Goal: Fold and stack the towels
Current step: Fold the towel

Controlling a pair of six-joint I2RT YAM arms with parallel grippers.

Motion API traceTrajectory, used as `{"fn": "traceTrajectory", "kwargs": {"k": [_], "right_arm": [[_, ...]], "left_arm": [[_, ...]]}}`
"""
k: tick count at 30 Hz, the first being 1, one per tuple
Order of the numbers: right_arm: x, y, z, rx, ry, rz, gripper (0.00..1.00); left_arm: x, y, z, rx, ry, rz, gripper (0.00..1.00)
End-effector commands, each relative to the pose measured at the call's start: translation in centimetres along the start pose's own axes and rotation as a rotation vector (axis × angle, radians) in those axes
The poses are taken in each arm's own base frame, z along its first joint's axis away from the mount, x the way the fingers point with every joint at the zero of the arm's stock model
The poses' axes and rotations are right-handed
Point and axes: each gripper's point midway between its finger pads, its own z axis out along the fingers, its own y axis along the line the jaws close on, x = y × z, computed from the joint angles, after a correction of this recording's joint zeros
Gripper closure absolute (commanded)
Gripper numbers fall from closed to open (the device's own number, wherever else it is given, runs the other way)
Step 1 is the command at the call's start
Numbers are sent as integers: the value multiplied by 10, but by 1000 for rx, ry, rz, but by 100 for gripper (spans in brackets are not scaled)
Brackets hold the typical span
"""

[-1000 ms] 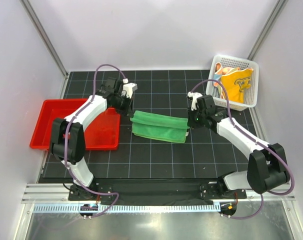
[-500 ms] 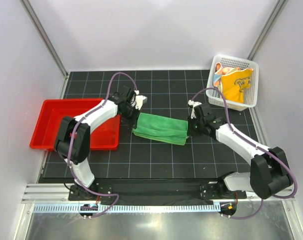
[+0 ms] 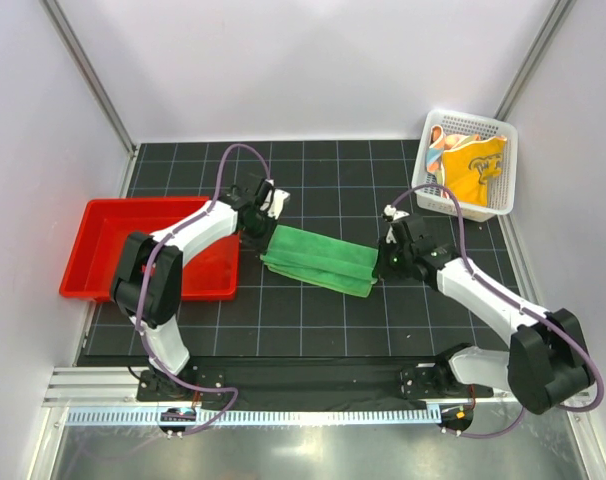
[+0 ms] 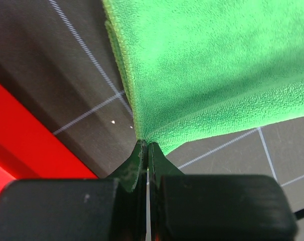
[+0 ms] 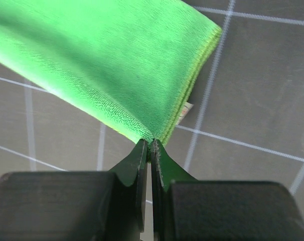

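Note:
A plain green towel (image 3: 318, 259), folded into a long strip, is stretched between my two grippers over the middle of the black gridded mat. My left gripper (image 3: 265, 238) is shut on the strip's left corner (image 4: 144, 138). At the other end my right gripper (image 3: 379, 268) pinches the right corner (image 5: 151, 136), jaws shut on the cloth. A small label (image 5: 183, 111) shows at that end's hem. An orange towel (image 3: 473, 166) with cartoon print lies crumpled in the white mesh basket (image 3: 502, 206) at the back right. A dark blue towel is not in view.
A red plastic tray (image 3: 108, 256) sits at the left edge of the mat, right beside my left arm; its red wall (image 4: 21, 145) shows in the left wrist view. White walls with metal posts surround the mat.
Both grippers have come down and nearer with the green towel. The left end came only slightly nearer, and the strip is still slanted over the mat.

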Motion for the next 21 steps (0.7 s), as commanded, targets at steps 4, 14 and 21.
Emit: {"fn": "traceTrajectory", "kwargs": {"k": [4, 14, 21], "right_arm": [[12, 17, 1, -101, -56, 182, 92], [32, 18, 6, -115, -11, 267, 70], [-7, 16, 1, -51, -118, 359, 66]], "left_arm": [[-16, 19, -7, -105, -67, -33, 100], [-15, 29, -11, -168, -36, -47, 70], [-53, 27, -47, -198, -136, -106, 61]]}}
